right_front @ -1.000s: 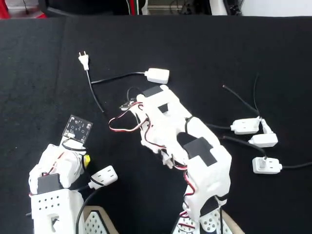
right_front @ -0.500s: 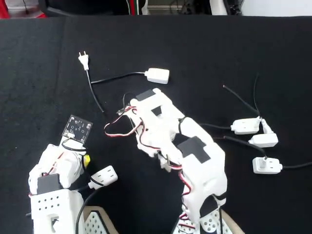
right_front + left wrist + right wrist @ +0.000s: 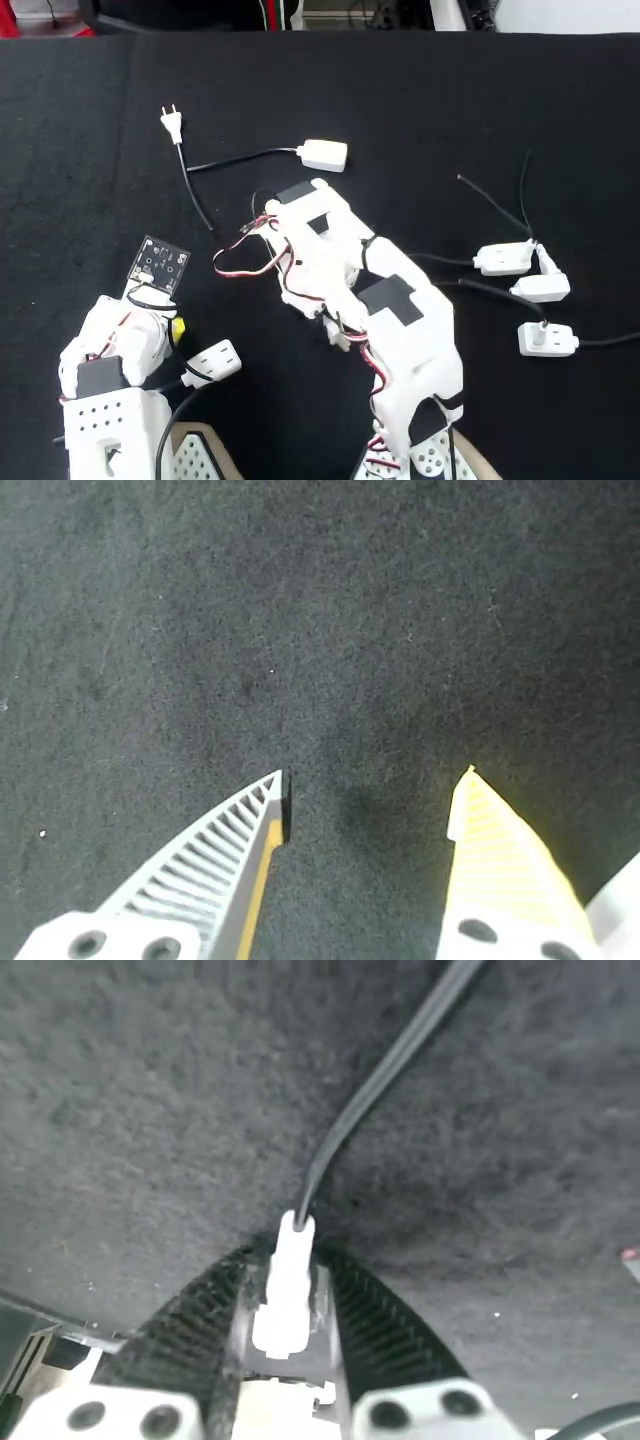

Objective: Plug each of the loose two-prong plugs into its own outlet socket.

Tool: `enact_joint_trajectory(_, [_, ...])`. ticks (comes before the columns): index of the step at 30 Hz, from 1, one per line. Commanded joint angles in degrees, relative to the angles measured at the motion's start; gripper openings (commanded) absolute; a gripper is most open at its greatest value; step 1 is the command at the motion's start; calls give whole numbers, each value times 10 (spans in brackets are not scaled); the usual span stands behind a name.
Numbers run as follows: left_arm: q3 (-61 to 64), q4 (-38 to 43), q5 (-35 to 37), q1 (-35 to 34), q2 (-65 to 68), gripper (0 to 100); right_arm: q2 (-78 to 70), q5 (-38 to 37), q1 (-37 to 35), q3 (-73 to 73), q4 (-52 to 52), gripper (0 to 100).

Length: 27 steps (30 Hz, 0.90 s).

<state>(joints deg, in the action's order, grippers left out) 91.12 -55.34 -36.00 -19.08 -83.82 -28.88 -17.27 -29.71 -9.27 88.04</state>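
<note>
The left claw (image 3: 374,774) gapes wide over the black desk (image 3: 300,600), near left. Farther back lies a loose white two-prong plug (image 3: 171,122) with a black cord, an outlet socket (image 3: 323,155) near it. Mid-desk, the right claw (image 3: 288,1260) pinches a second white plug (image 3: 285,1300), its dark cable (image 3: 385,1085) running away. Three white sockets (image 3: 540,288) cluster at the right.

A black table (image 3: 520,90). A loose plug (image 3: 172,122) and a socket (image 3: 323,155) are white, the cord (image 3: 240,160) black. The right jaws are black and ribbed, with a white held plug (image 3: 285,1290) between them. The left jaws are ribbed: one white edged with yellow, one yellow.
</note>
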Motion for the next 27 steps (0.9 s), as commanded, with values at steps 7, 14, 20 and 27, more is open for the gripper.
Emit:
enact_joint_trajectory(7, [-4,-3,-3,3,-5,267,218,4,-5,5,5,11])
enact_joint_trajectory(14, [-3,1,-1,2,-5,267,417,24,-31,-74,-47,11])
enact_joint_trajectory(20, [-2,2,1,8,-5,267,570,120,-85,-208,-212,11])
enact_joint_trajectory(27, [-20,2,59,69,-6,267,692,320,-113,-397,-475,11])
